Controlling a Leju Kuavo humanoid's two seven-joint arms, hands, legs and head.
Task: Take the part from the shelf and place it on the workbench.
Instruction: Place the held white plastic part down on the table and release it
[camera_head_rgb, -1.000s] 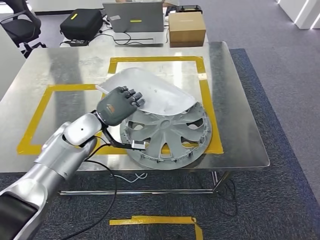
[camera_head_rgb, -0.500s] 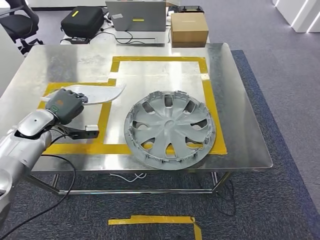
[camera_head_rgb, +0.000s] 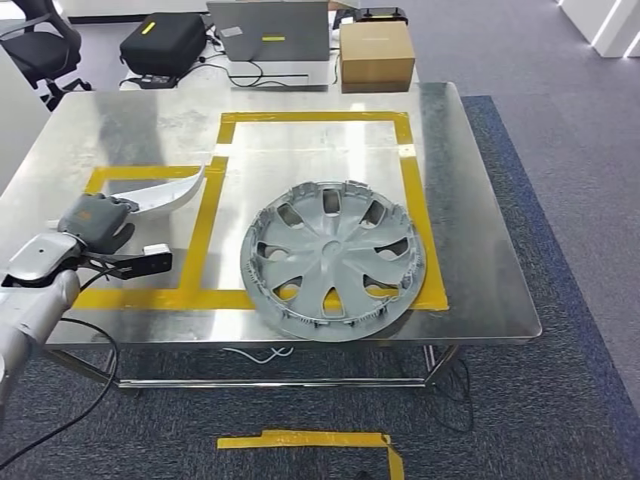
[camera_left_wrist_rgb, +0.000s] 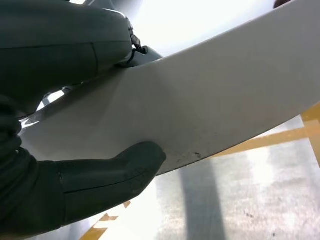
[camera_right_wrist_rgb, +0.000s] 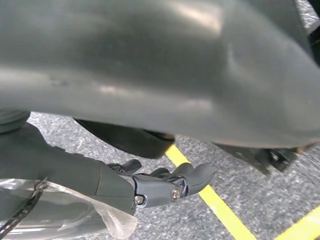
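Panel (camera_head_rgb: 167, 190), white and curved, sits pinched in left hand (camera_head_rgb: 96, 222) at frame's left, above the bench (camera_head_rgb: 468, 200), likely bound for the taped box there. Hubcap (camera_head_rgb: 332, 260) lies centre. Right hand (camera_right_wrist_rgb: 166, 182) hangs, fingers loosely curled, holding nothing.

The left hand (camera_head_rgb: 96, 222) is stretched forward on a bent silver arm, thumb (camera_left_wrist_rgb: 113, 172) under and fingers (camera_left_wrist_rgb: 68, 47) over the white part (camera_head_rgb: 162, 193). The right hand (camera_right_wrist_rgb: 166, 182) hangs with fingers loosely curled.
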